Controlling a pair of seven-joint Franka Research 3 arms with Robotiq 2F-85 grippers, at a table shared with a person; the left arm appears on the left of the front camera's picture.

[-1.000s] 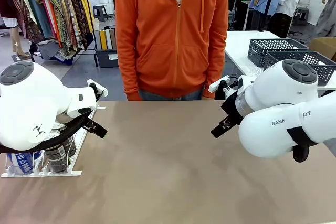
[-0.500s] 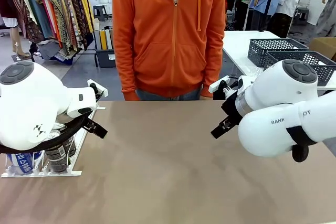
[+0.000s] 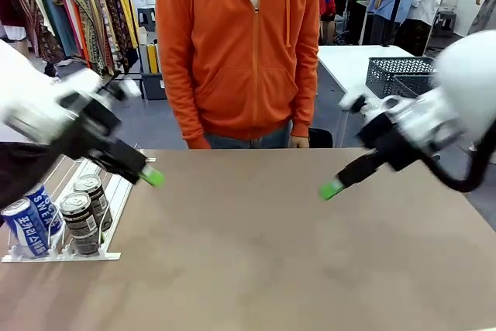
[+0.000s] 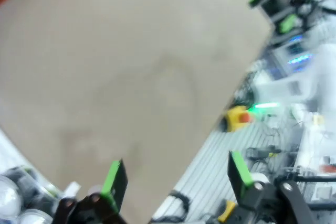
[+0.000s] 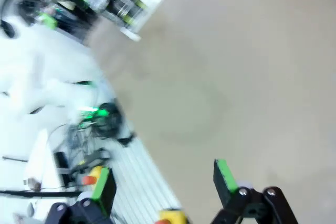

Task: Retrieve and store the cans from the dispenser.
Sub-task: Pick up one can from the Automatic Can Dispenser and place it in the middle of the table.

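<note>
The left gripper's (image 4: 176, 178) black fingers (image 4: 114, 181) with green pads stand wide apart with nothing between them, and in the right wrist view the right gripper (image 5: 163, 182) is likewise spread, its fingers (image 5: 223, 178) holding nothing over bare tabletop. The broad beige-brown table (image 3: 263, 261) takes up the lower half of the front view. At its far edge stands a person in an orange zip-up hoodie (image 3: 240, 52), arms hanging at the sides, a hand (image 3: 298, 142) just above the table edge. The white left arm (image 3: 31, 106) comes in from the left, blurred, and its gripper (image 3: 152, 177) points down and toward the middle, its green tip above the table just beside the dispenser's far right corner. The white right arm (image 3: 465, 75), also blurred, reaches in from the right, and its gripper (image 3: 331, 189) slants down toward the centre, well apart from the left one. The flat white rack of thin parallel rails (image 3: 66, 256) lies at the table's left edge. In its lanes, near the front stoppers, stand the slim cans: two blue ones with white lettering (image 3: 25, 228) on the left, and two dark ones with pale labels (image 3: 82, 224) to their right, one behind the other. No gripper touches them. A dark grey lattice basket (image 3: 395, 75) sits on a white table behind, at the right.
</note>
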